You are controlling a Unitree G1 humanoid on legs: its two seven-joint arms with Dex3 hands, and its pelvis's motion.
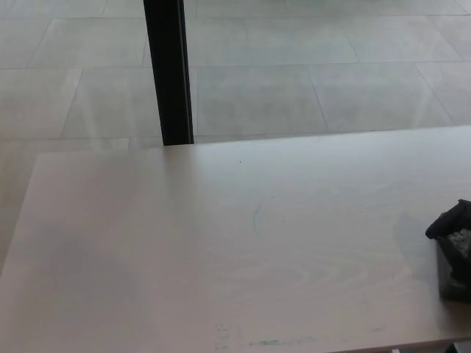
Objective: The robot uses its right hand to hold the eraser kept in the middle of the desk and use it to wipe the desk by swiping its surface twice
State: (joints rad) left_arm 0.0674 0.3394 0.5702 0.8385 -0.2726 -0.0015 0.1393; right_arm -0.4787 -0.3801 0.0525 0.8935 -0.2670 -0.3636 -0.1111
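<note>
The right hand (454,228) peeks in at the right edge of the picture, low on the desk (221,243). Only its black fingers show, and the rest is cut off by the edge. The fingers curl down over a dark block, the eraser (454,278), and seem to hold it from the top. Most of the grip is cut off, so how tight it is cannot be told. The eraser sits flat on the desk, right at the edge of the picture, near the front right corner of the desk.

The desk is pale wood and takes up the lower half of the picture. A small thin mark (256,218) shows near its middle, well apart from the hand. Some faint smudges (272,342) lie near the front edge.

Behind the desk stands a black post (168,72). Around it is a floor (309,73) of big grey tiles.
</note>
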